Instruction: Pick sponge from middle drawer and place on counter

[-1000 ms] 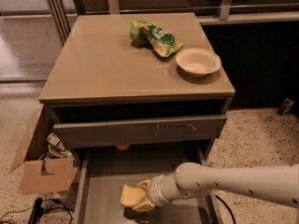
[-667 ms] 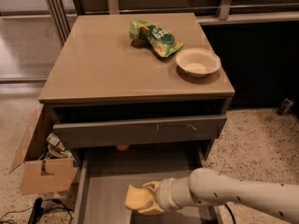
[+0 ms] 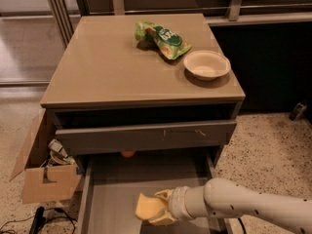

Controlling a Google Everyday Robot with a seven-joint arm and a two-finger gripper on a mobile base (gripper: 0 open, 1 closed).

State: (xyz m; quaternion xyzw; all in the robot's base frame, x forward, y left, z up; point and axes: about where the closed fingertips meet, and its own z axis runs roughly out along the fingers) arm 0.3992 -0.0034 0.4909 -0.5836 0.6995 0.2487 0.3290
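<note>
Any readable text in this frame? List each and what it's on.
Green snack bag on the counter: logo, too blurred to read.
Cardboard box: dark mark, unreadable.
No text on the hand, which grips the sponge at the open middle drawer, or on the bowl.

One sponge (image 3: 145, 207), one bowl (image 3: 206, 65), one green bag (image 3: 163, 39), one box (image 3: 46, 182), one hand (image 3: 157, 208) over drawer (image 3: 112, 201).
</note>
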